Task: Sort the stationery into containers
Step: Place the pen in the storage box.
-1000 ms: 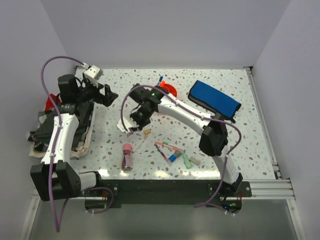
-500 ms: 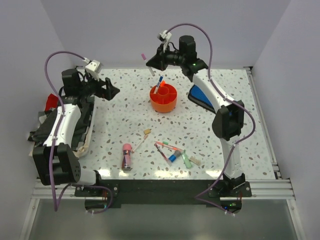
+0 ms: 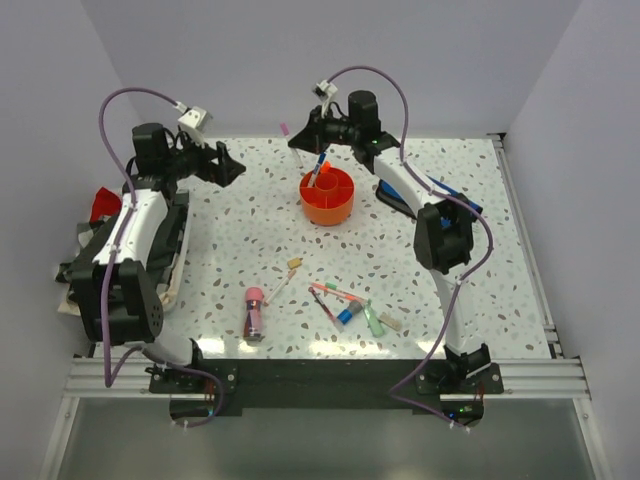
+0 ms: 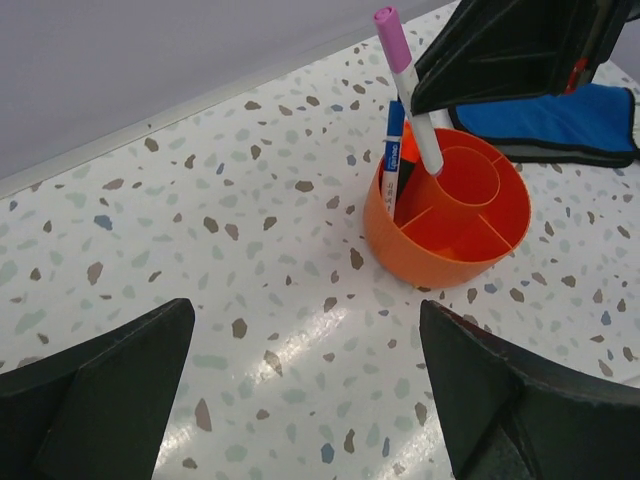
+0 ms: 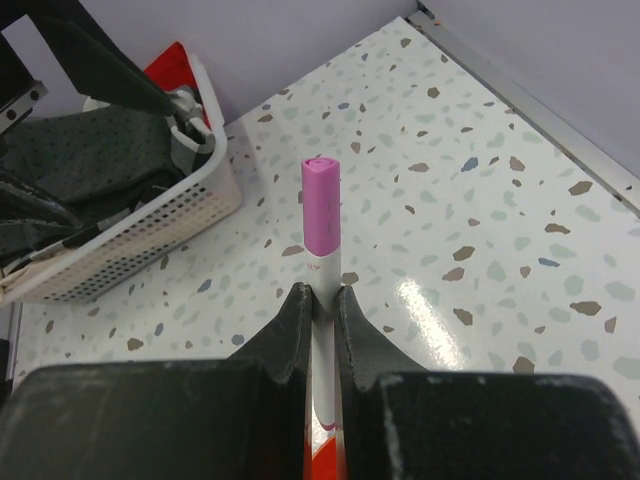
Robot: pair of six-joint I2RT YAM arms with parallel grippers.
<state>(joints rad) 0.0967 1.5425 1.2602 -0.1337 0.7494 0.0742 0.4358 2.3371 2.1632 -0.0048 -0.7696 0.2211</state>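
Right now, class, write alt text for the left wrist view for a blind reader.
The right gripper holds a pink-capped marker, tip down, at an orange divided caddy on a speckled table; a blue-capped pen stands inside.

Bright, even, diffuse light from overhead fills all three views, and the walls take a faint lavender cast. In the top view the glossy counter (image 3: 250,210) throws white glare patches along its edge at 6 o'clock, and shadows there are soft and short. The left wrist view shows a pale glare streak toward 6 o'clock and a faint shadow under the orange caddy (image 4: 400,250). Its own jaws, at 7 and 5 o'clock, are dark and blurred. In the right wrist view the pink-capped marker (image 5: 322,200) is sharp, a glare spot lies at 4 o'clock, and the jaws at 6 o'clock are nearly black.
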